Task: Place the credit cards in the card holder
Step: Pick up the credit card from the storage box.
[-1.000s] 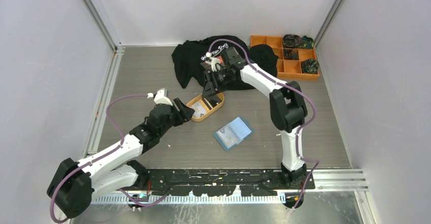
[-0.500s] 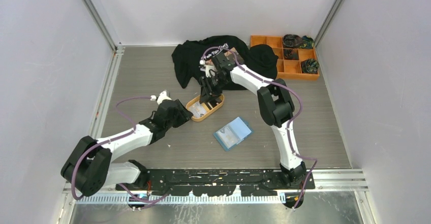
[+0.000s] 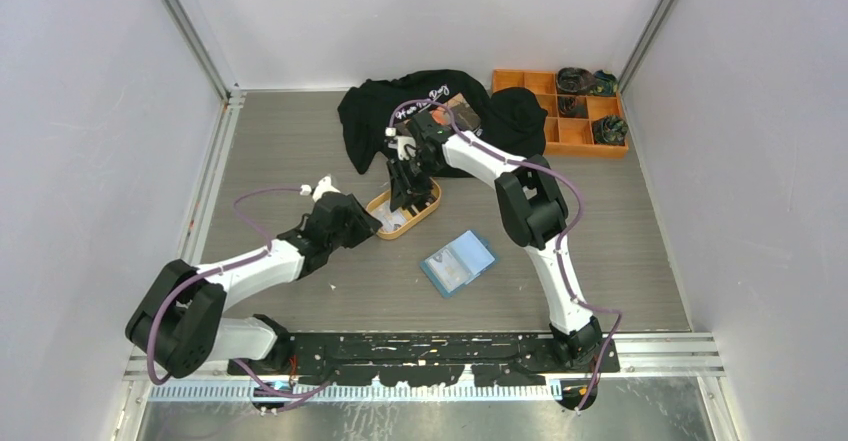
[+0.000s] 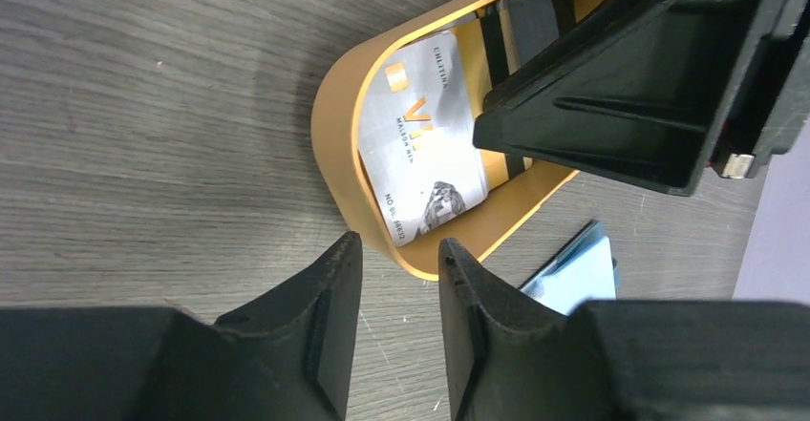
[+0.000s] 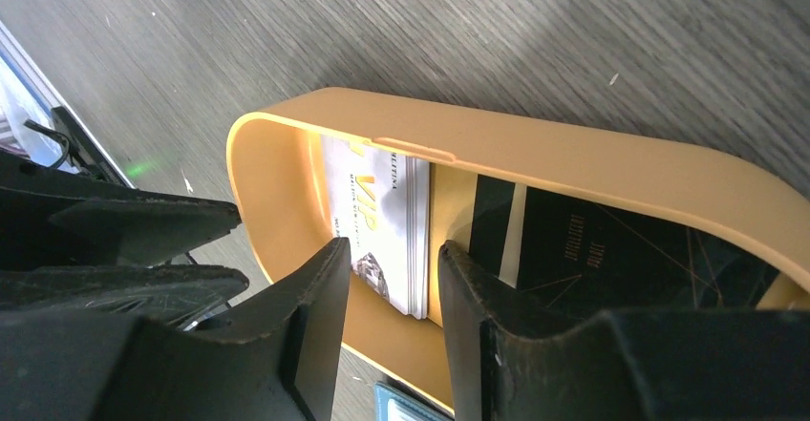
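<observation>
An orange oval tray [image 4: 330, 125] sits mid-worktop [image 3: 300, 161] and holds the credit cards. A white card [image 4: 420, 154] with gold lettering lies face up on a small stack at the tray's left end. A dark card [image 5: 592, 249] lies flat at the other end.

The left gripper [image 4: 398, 249] hovers low just outside the tray's left rim. Its fingers are a narrow gap apart, with nothing between them.

The right gripper [image 5: 392, 254] hangs over the middle of the tray, pointing down at the edge of the white stack. Its fingers are also slightly parted and grip nothing.

The teal card holder [image 3: 458, 262] lies open on the worktop, on the near right of the tray and apart from it.

A crumpled black shirt [image 3: 385, 111] lies beyond the tray. An orange compartment box [image 3: 520, 83] sits at the far right.
</observation>
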`<state>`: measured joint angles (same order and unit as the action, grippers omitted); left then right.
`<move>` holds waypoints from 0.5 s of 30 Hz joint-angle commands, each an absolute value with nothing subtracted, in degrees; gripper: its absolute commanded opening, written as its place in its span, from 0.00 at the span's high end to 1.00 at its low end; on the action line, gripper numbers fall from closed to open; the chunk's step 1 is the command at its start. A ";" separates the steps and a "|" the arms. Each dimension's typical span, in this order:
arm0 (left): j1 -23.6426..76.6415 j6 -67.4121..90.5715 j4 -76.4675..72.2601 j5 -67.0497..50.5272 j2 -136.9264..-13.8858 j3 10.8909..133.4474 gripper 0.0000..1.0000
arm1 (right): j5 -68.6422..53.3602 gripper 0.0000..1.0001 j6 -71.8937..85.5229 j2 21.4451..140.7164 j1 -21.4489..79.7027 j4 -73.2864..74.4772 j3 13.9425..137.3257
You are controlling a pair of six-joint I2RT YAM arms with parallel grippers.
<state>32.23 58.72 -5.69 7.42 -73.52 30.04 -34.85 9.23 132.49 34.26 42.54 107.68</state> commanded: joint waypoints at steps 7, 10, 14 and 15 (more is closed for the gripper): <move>31.93 60.44 -10.85 6.96 -76.85 29.40 0.71 | -32.52 0.55 9.05 133.27 35.10 42.65 110.30; 31.90 59.98 -11.74 6.11 -77.91 29.58 0.74 | -33.63 0.55 9.15 133.90 35.32 42.67 110.66; 31.85 59.40 -12.35 5.19 -79.02 29.98 0.75 | -34.46 0.56 8.84 134.56 35.92 43.60 111.53; 31.90 59.32 -12.65 4.71 -79.35 30.02 0.77 | -34.64 0.56 8.87 134.56 35.94 43.52 111.52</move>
